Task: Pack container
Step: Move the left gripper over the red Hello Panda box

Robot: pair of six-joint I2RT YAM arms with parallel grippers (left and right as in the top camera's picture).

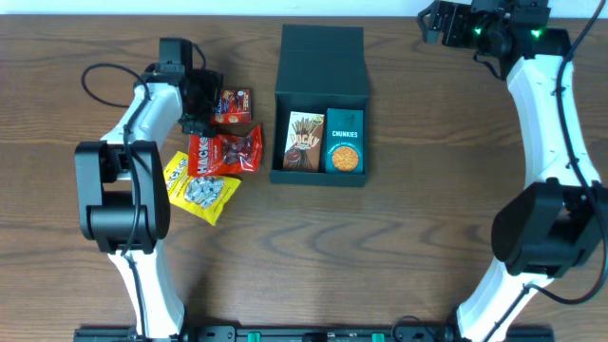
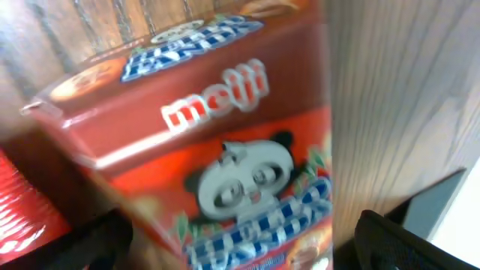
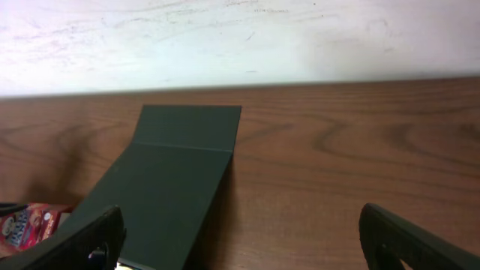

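Note:
The dark teal container (image 1: pixel 321 57) stands open in the middle of the table, its flap lid folded back. Inside are a brown Pocky box (image 1: pixel 305 141) and a small teal Chunkies carton (image 1: pixel 344 141). My left gripper (image 1: pixel 203 101) is open, its fingers on either side of a red Meiji panda snack box (image 1: pixel 232 105). In the blurred left wrist view the box (image 2: pixel 225 135) fills the space between the fingers (image 2: pixel 240 251), with a gap at the right finger. My right gripper (image 1: pixel 433 23) is open and empty at the back right; its view (image 3: pixel 240 244) shows the container's lid (image 3: pixel 172 172).
A red snack bag (image 1: pixel 226 152) and a yellow snack bag (image 1: pixel 199 187) lie on the wooden table (image 1: pixel 427 209) just in front of the left gripper. A white wall (image 3: pixel 240 37) borders the table's far edge.

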